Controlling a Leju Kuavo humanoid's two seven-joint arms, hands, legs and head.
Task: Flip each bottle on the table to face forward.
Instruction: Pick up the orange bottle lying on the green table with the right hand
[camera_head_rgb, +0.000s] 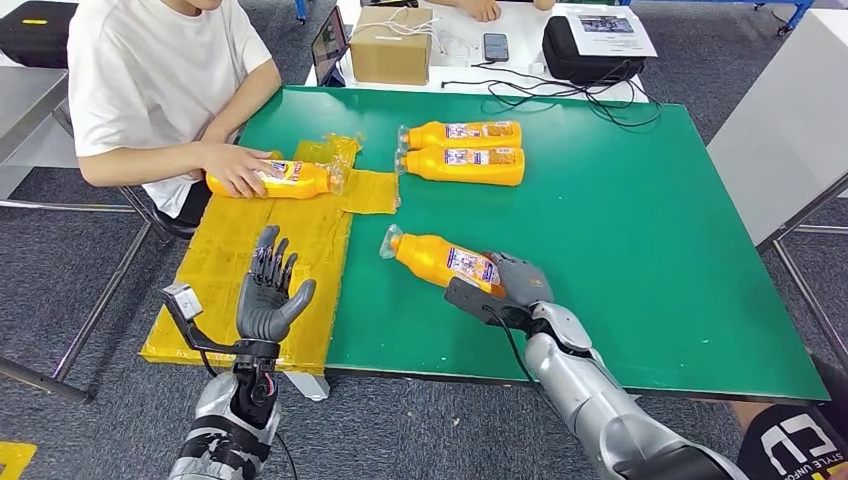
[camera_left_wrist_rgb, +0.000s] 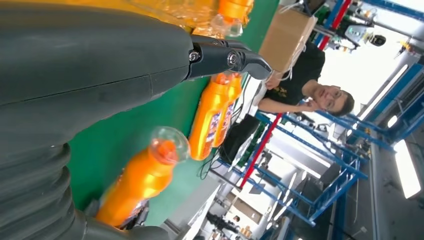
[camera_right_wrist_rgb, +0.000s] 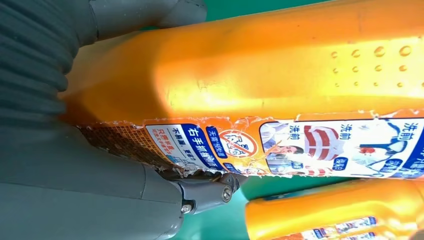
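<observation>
An orange bottle with a clear cap lies on its side on the green table, label up. My right hand grips its base end; in the right wrist view the bottle sits against the palm with the fingers at its label. Two more orange bottles lie side by side farther back. A person's hand rests on another bottle on the yellow mat. My left hand hovers open over the mat, fingers spread. The left wrist view shows the near bottle past that hand's fingers.
A person in a white shirt sits at the table's left. Behind the green table stand a cardboard box, a black case, a phone and cables. Grey tables flank both sides. The green surface to the right is bare.
</observation>
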